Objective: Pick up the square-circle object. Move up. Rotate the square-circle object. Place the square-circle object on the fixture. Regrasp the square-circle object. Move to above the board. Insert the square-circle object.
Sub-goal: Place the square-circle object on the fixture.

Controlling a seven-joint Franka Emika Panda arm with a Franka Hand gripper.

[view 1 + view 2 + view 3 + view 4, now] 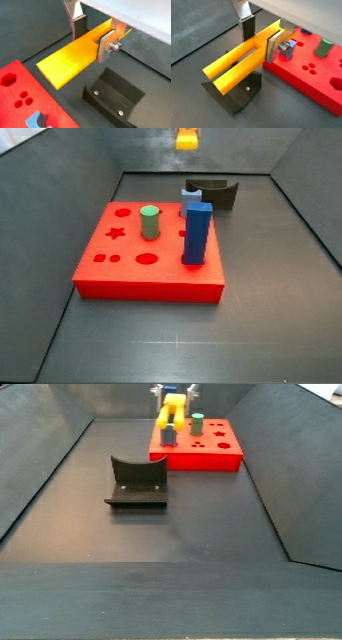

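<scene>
Fixture (136,482) nearest cam, bare — gripper (261,39) above it, jaws clamping square-circle object (240,64), near board (201,449).

Free room and obstacles around the raised pincer

The pincer (263,36) is seen high above the floor, its plates closed on the yellow peg (238,65), which juts out level with air on all sides. Below it the fixture (136,482) stands alone on the dark floor (174,534), a little apart from the red board (150,253); open floor is left between and in front of them, bounded by sloping dark walls. On the board, passage is blocked by the tall blue peg (197,232), the shorter green cylinder (151,223) and a light blue notched piece; the rest of its holed top face is left clear.
</scene>
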